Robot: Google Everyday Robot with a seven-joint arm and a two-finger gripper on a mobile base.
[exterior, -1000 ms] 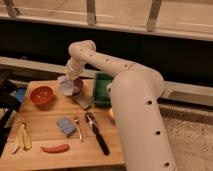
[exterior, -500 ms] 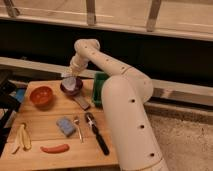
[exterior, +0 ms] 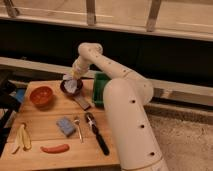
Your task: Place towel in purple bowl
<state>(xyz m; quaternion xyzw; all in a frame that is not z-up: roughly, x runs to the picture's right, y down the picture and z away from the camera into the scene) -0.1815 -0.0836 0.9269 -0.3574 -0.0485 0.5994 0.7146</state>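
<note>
Putting the towel in the bowl

Reaching over the far side of the table, the gripper hangs right above the purple bowl, so the towel can land inside it. The towel lies bunched in the bowl, just under the gripper. I cannot tell if the gripper grasps it or has let go. An orange bowl sits beside, out of the way.

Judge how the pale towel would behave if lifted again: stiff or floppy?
Probably floppy: the pale crumpled cloth towel lies bunched in the dark purple bowl, below the end effector. Likely light, since the bowl sits level on the wooden table.
</note>
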